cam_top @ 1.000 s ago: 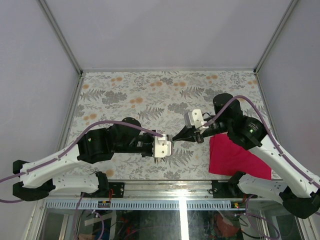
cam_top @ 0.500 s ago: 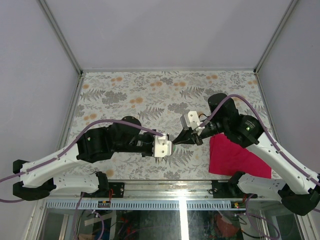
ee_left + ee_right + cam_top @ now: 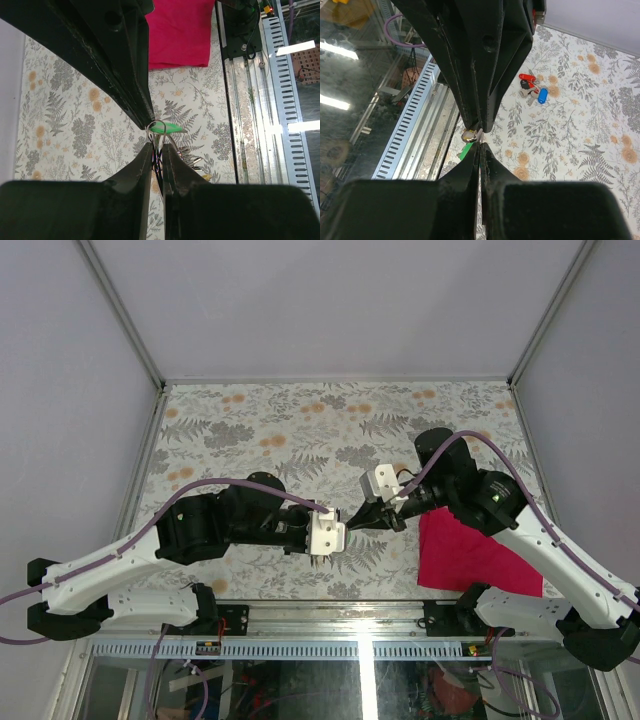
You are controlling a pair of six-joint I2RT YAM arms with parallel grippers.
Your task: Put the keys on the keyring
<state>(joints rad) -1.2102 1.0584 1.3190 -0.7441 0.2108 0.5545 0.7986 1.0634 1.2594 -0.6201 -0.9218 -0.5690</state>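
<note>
My left gripper (image 3: pixel 335 535) (image 3: pixel 156 146) is shut on the keyring (image 3: pixel 171 140), with the thin wire and its dark tags pinched between the jaws above the table. My right gripper (image 3: pixel 352 523) (image 3: pixel 481 145) meets it tip to tip. It is shut at the ring's wire, with the green key beside its tips. The red key (image 3: pixel 526 77) and the blue key (image 3: pixel 543 95) lie together on the floral table, apart from both grippers. The arms hide them in the top view.
A red cloth (image 3: pixel 465 550) (image 3: pixel 180 32) lies at the near right, under the right arm. The table's metal rail (image 3: pixel 407 130) runs along the near edge just behind the grippers. Grey walls (image 3: pixel 80 390) enclose the floral table (image 3: pixel 300 420).
The right arm has shifted a little left and nearer, bringing its tip against the left gripper's. The left arm has barely moved. Both grippers stay shut.
</note>
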